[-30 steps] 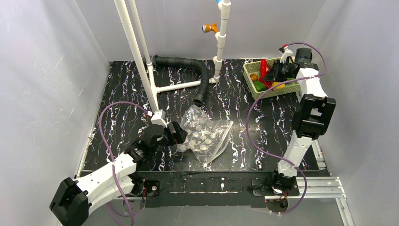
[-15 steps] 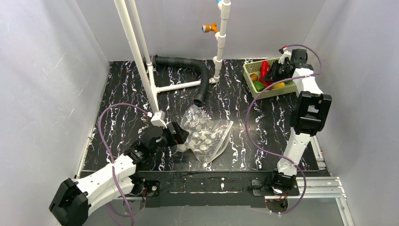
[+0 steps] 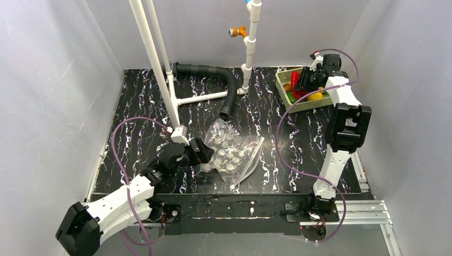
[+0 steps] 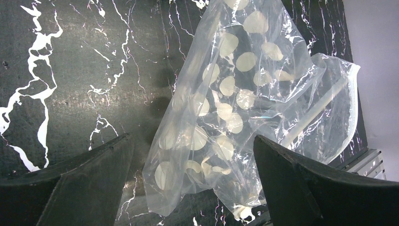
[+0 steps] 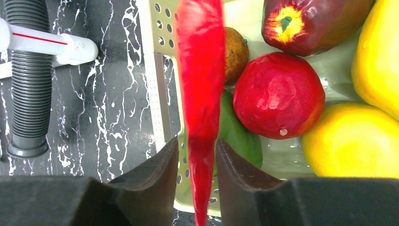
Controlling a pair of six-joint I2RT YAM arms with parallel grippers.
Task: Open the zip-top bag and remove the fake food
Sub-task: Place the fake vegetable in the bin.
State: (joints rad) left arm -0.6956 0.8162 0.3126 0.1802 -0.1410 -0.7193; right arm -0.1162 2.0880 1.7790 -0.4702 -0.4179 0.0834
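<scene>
Top external view: the zip-top bag (image 3: 234, 154) lies crumpled on the black marbled surface (image 3: 138, 101), near its front edge and a little left of centre. The left pincer (image 3: 205, 154) sits low at the bag's left edge. From the left wrist view its two dark fingers (image 4: 84, 183) stand spread as wide as they go, gripping nothing. The dotted clear plastic lies between and ahead of them, and a pale zip strip shows towards its right side.

The fake food is well apart from the bag, in the green basket (image 3: 306, 105) at the far right corner. The right pincer (image 3: 299, 85) hangs over it. In the right wrist view a red chili (image 5: 200, 70) runs lengthways through the narrow gap between that pincer's fingers. I cannot tell whether they press it or merely flank it.

Below the chili in the basket lie:
- a green pepper (image 5: 240, 136)
- an orange-brown piece (image 5: 235, 47)
- a round red fruit (image 5: 277, 94)
- a dark red apple (image 5: 310, 23)
- a lemon (image 5: 353, 141)
- a yellow banana (image 5: 376, 56)

A black ribbed hose (image 5: 28, 84) and a white pipe (image 5: 47, 44) lie left of the basket.
</scene>
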